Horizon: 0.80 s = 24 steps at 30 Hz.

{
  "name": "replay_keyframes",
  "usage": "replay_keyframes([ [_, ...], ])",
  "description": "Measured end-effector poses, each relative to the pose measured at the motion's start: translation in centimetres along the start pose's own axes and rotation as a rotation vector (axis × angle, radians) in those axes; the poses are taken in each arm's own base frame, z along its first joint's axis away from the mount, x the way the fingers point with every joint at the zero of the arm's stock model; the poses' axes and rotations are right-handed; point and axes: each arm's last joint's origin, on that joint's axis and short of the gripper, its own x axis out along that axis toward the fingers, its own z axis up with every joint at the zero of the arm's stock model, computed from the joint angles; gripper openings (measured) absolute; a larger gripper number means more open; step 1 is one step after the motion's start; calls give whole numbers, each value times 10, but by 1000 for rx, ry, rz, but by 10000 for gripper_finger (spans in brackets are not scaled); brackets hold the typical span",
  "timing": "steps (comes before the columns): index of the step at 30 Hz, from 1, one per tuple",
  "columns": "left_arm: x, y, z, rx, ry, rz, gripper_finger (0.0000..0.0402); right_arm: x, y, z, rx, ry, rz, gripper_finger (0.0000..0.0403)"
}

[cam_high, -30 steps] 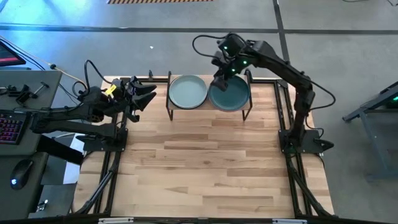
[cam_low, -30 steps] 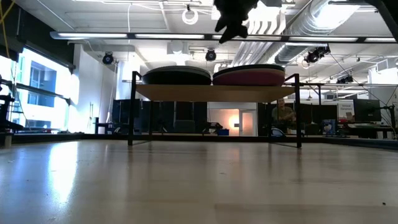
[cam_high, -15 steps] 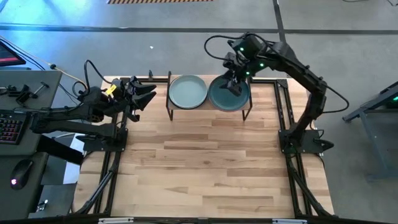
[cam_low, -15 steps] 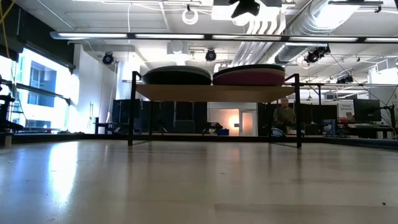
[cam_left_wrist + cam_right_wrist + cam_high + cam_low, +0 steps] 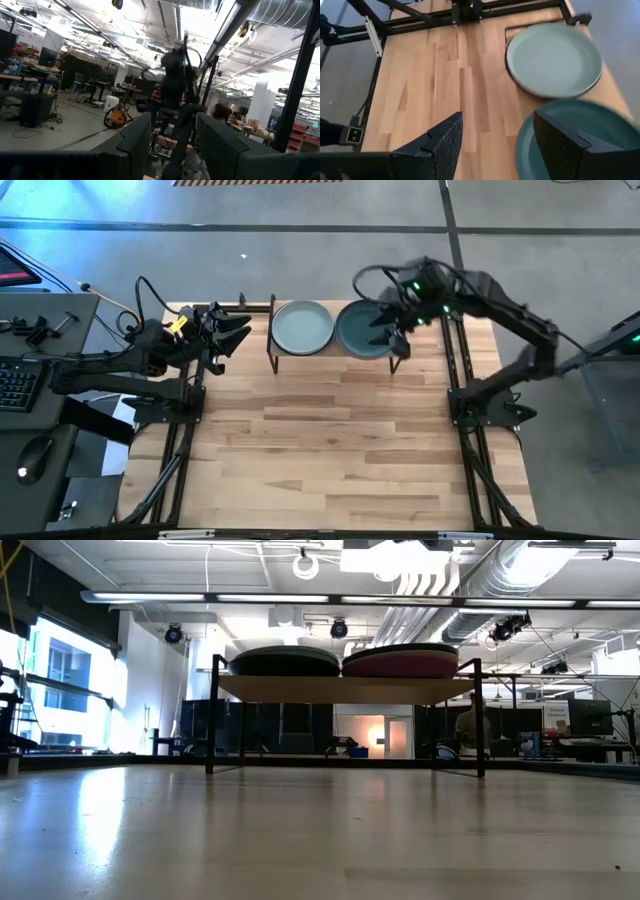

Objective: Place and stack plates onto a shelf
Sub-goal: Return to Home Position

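The shelf (image 5: 345, 688) stands at the table's far edge with two stacks of plates on its board. From above, the left stack shows a pale blue-green plate (image 5: 302, 327) on top and the right stack a dark teal plate (image 5: 358, 330). From table height the left stack (image 5: 285, 662) looks black and the right stack (image 5: 400, 664) pinkish-purple. My right gripper (image 5: 388, 332) hangs open above the teal plate's right rim and touches nothing. Its wrist view shows both top plates (image 5: 554, 60) (image 5: 570, 140) below the open fingers (image 5: 497, 145). My left gripper (image 5: 235, 332) waits open, left of the shelf.
A wide stretch of bare wooden tabletop (image 5: 330, 440) lies near of the shelf. Black frame rails (image 5: 455, 370) run along the table's left and right edges. The shelf's black posts (image 5: 478, 715) rise at its corners. A person (image 5: 468, 730) shows far off in the room behind.
My right gripper has moved from above the middle of the shelf toward the table's right, over the teal plate's right rim. It has also risen out of the top of the low view. The plates and the shelf have stayed where they were.
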Motion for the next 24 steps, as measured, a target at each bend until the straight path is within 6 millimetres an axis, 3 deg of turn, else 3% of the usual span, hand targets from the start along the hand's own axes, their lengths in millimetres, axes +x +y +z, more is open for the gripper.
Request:
replay_keyframes([
  [7,0,0,-1,1,14,0,147,2,9,-76,152,-201,15,222],
  [10,0,0,-6,7,66,-25,147,1,17,-95,179,-360,59,222],
  [16,-3,5,-26,2,272,2,142,0,27,-115,164,-645,116,222],
  [24,-3,2,-24,-3,264,-64,109,8,27,-118,122,-695,109,222],
])
